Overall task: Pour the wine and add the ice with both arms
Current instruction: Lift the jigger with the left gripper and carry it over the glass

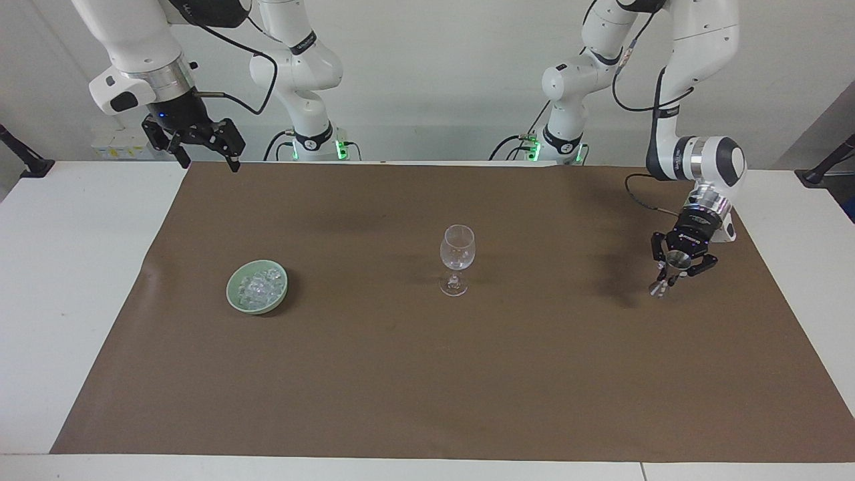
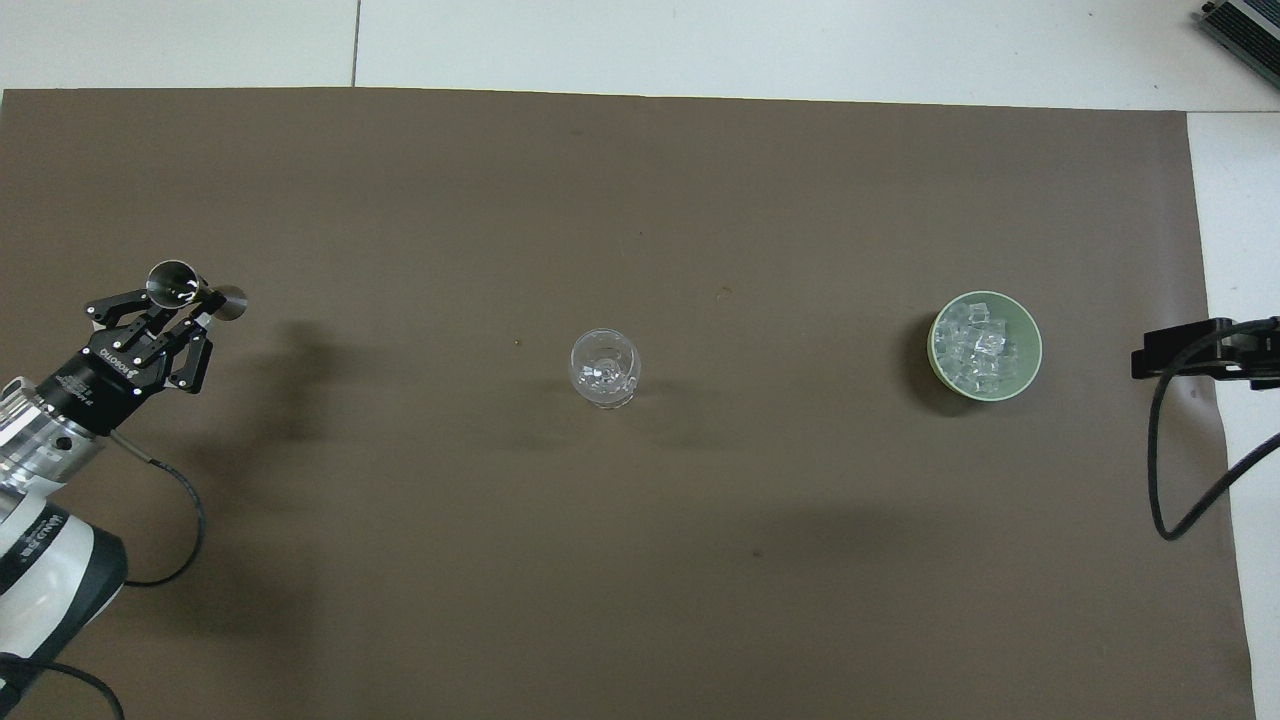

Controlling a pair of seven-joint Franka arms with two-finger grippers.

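Matt brown paper sheet (image 1: 427, 374) over a smooth white tabletop (image 1: 73, 267). Centre: clear, glossy stemmed glass (image 1: 457, 259). Lower left: glazed pale-green bowl (image 1: 235, 294) of glassy ice (image 1: 260, 286). Right: polished metal jigger (image 1: 669, 272). Top: glossy white plastic arms (image 1: 701, 40).

Plain white wall (image 1: 434, 67); white table (image 1: 73, 267), brown mat (image 1: 427, 374).

Two robot arms (image 1: 695, 60) up top, one wine glass (image 1: 457, 259), one green bowl (image 1: 257, 286) heaped with ice (image 1: 259, 287) cubes, too many to count, one metal jigger (image 1: 670, 270), one brown mat (image 1: 454, 387).
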